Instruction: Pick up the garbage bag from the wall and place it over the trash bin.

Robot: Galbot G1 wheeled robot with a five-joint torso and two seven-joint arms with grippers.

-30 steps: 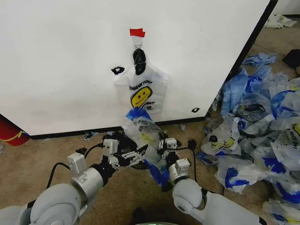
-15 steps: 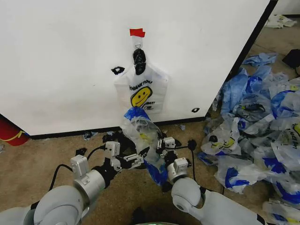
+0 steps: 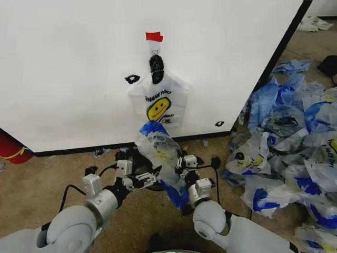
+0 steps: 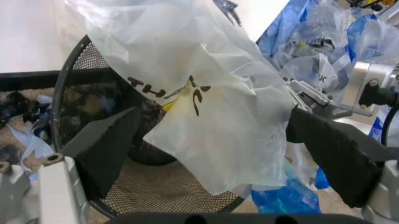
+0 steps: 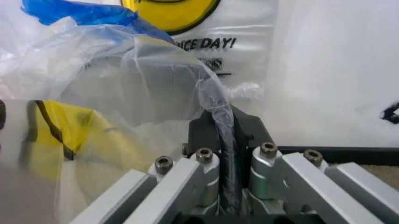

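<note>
thin translucent plastic: the garbage bag [image 3: 158, 150] hangs over the trash bin [image 4: 93, 154], pinched at its edge by the clamped right tool [image 5: 225, 186]. left tool [image 4: 206, 154] stands spread wide with the bag's loose mouth between its fingers, nothing gripped. bin opening lies directly below the bag, left arm nearer its open rim.

Both arms reached forward and down, the left gripper [image 3: 149, 177] with its jaws spread wide apart, the right gripper [image 3: 181, 161] with its jaws pinched together on plastic film.
</note>
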